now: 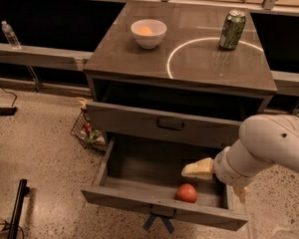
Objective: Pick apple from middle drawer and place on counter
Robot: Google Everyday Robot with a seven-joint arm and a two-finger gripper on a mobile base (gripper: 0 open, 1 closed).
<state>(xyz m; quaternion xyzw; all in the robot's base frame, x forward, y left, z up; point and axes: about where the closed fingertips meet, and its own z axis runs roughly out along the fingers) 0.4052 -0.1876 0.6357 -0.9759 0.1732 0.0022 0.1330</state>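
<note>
Apple lies on the floor of the middle drawer, close against the drawer's front wall and right of its centre. The drawer is pulled well out below the front edge of the desk. I judge this to be the reach step: the drawer is open, nothing is lifted yet, and nothing has been set on the desk.

My hand hangs over the open drawer's right side, just above and to the right of the apple, near it but not touching. Its two pale fingers are spread apart with nothing between them, and the one plainly seen points left across the drawer. My forearm comes in from the right, past the desk's front right corner, and slopes down over the drawer's right side.

Next I must bring the hand lower and a little left, so that the fingers pass either side of the apple, then close and lift straight up, clear of the drawer's front wall. For the landing, the bare patch by the desk's front left corner looks safest, away from the white bowl and the green can toward the back edge.
</note>
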